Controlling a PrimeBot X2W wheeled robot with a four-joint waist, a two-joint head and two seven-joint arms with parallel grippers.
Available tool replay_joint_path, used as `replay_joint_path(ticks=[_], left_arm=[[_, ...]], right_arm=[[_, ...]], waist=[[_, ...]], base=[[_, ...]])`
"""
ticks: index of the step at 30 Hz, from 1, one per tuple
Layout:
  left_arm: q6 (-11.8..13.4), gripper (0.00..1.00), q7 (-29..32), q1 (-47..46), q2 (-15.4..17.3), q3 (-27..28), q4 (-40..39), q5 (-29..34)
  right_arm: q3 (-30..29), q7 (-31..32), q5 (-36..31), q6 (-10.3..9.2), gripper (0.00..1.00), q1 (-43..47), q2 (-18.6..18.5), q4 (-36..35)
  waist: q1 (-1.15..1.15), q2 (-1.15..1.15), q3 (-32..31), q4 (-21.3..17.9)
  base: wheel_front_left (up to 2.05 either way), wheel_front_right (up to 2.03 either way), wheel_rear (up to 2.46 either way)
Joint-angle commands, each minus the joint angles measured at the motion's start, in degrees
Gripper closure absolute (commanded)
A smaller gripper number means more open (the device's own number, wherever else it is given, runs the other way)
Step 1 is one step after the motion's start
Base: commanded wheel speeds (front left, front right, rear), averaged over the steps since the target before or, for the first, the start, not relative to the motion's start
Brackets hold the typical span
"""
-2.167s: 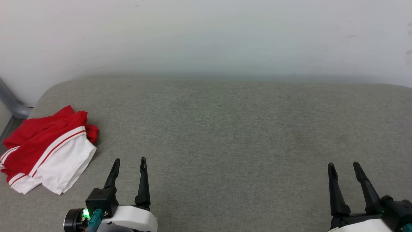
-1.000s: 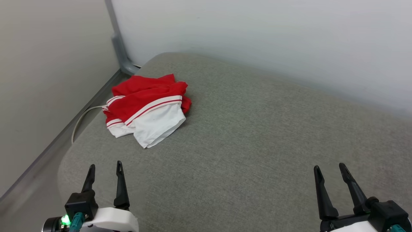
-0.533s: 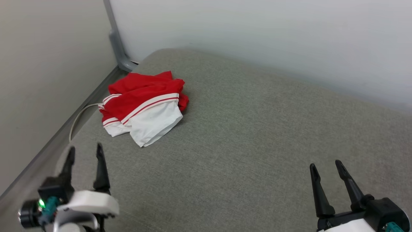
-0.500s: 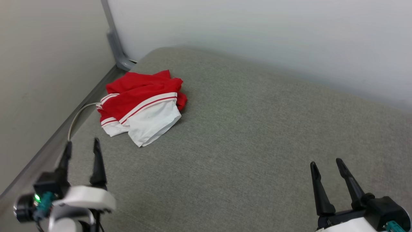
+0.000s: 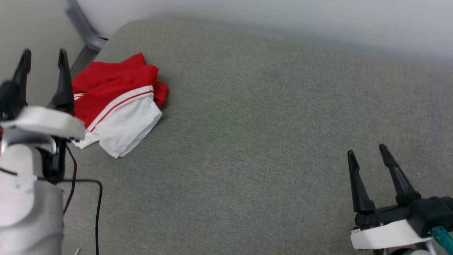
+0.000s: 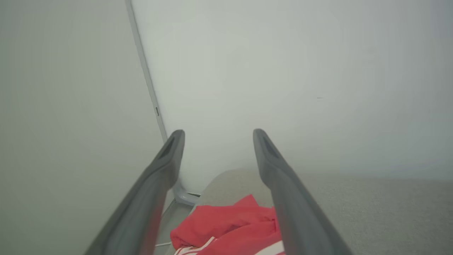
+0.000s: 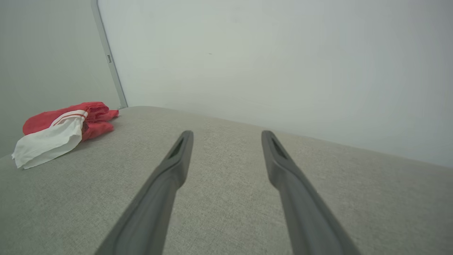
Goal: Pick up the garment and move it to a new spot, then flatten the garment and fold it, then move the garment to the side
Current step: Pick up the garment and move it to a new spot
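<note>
The garment (image 5: 115,99) lies crumpled near the far left corner of the grey cushioned surface (image 5: 254,141), red on top with a white sleeve and red-white striped trim. It also shows in the left wrist view as red cloth (image 6: 226,226) and in the right wrist view as a bundle (image 7: 60,131) at the far left. My left gripper (image 5: 44,58) is raised at the left edge, open, just left of the garment with nothing between its fingers. My right gripper (image 5: 368,153) stands open and empty at the lower right, far from the garment.
Pale walls meet at a corner with a grey metal post (image 5: 83,28) behind the garment. A black cable (image 5: 97,209) hangs from my left arm. The surface's left edge (image 5: 81,60) drops beside the wall.
The head camera has tilted down and turned. My left arm has risen, so its gripper now stands high beside the garment. The garment itself has not moved.
</note>
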Motion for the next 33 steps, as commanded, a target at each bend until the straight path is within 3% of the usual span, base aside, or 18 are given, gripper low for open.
replay_joint_path(ticks=[1,8,14,18,26,33], left_arm=[[-0.3,0.0,0.8,-1.9,1.2,-0.8,1.0,-0.5],[-0.4,0.0,10.2,-10.4,9.3,-11.8,6.2,-6.1],[-0.4,0.0,24.4,-14.4,15.5,-23.1,8.4,-15.3],[-0.5,0.0,33.7,-15.9,18.5,-27.5,9.6,-21.4],[-0.5,0.0,49.1,-17.1,19.7,-31.3,14.7,-31.4],[-0.5,0.0,56.0,-15.6,17.8,-34.1,19.2,-36.2]], right_arm=[[0.0,-0.1,-0.1,-0.03,0.0,-1.0,0.0,-0.6],[-0.4,-0.1,-0.6,-0.04,0.0,-2.8,-1.2,-2.4],[-0.6,-0.1,-0.8,-0.04,0.0,-4.0,-2.2,-3.6],[-0.8,-0.1,-1.0,-0.04,0.0,-4.5,-2.8,-4.0],[-1.3,-0.1,-1.0,-0.04,0.0,-6.5,-3.8,-4.7],[-1.5,-0.1,-1.0,-0.04,0.0,-7.8,-4.3,-5.0]], waist=[[-0.01,0.0,2.1,-1.7],[-0.01,0.0,5.3,-3.4],[-0.01,0.0,7.8,-4.5],[-0.01,0.0,9.8,-5.3],[-0.01,0.0,14.5,-7.0],[-0.01,0.0,17.2,-8.0]], base=[[0.0,0.0,0.0],[0.0,0.0,0.0],[0.0,0.0,0.0],[0.0,0.0,0.0],[0.0,0.0,0.0],[0.0,0.0,0.0]])
